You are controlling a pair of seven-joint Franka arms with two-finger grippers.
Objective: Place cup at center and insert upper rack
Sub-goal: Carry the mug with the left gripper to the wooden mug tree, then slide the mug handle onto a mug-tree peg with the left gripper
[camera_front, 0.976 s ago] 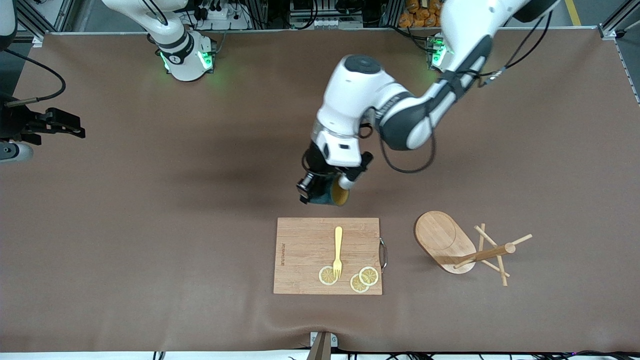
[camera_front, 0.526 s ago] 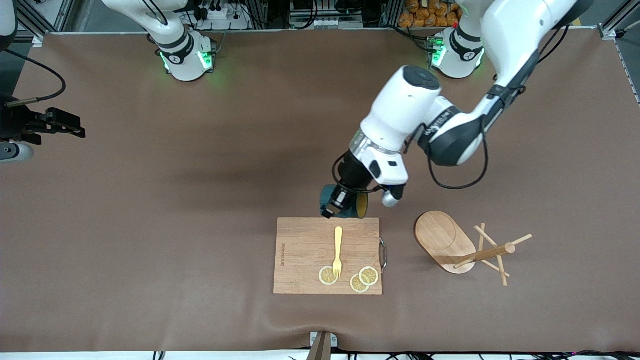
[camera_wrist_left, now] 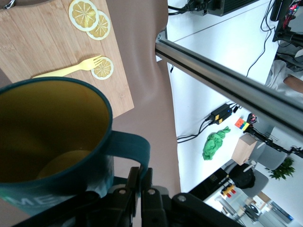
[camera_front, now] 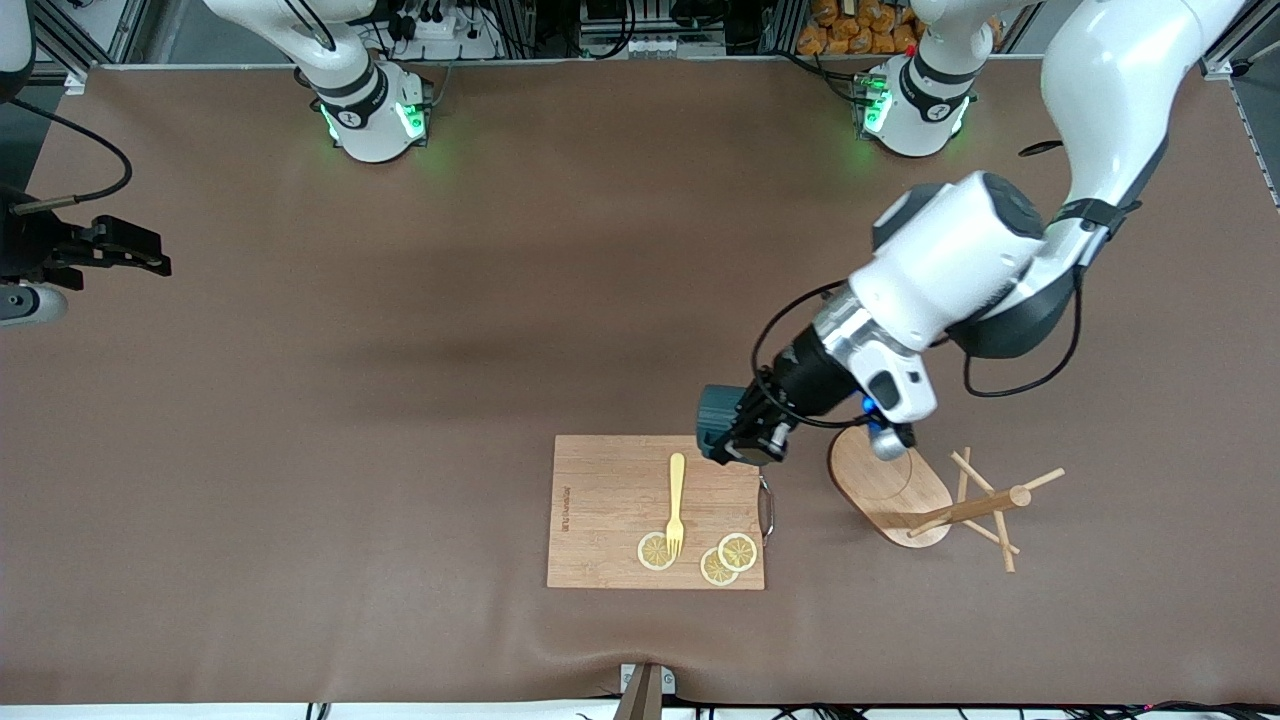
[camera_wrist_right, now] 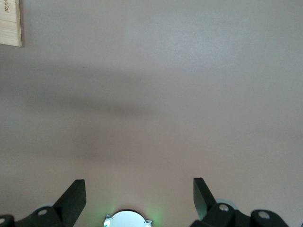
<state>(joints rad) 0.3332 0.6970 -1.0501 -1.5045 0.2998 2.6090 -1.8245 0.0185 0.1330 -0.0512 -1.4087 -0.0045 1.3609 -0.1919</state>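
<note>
Left gripper (camera_front: pixel 748 437) clamping the cup (camera_front: pixel 717 424) by its handle, fingers (camera_wrist_left: pixel 142 182) pinched tight together on the loop in the left wrist view. Carrying the cup aloft over the cutting board (camera_front: pixel 610 510), above the board's corner toward the left arm's end of the table, the mug tipped sideways so the tan inside faces the wrist camera. Gripping at the handle probably to leave the body and bottom free for setting down.

Lying on the cutting board: the yellow fork (camera_front: pixel 676 503) and three lemon slices (camera_front: pixel 737 551), occupying mostly the half toward the left arm's end; bare wood remaining in the other half, likely the landing spot.

Upper rack (camera_front: pixel 925 493) standing upright beside the cutting board, toward the left arm's end, oval base flat on the table and post with pegs rising from it; not yet handled.

Right gripper (camera_wrist_right: pixel 139 196) waiting with jaws spread wide and nothing between them, hanging over bare table well apart from the cutting board, toward the right arm's end.
</note>
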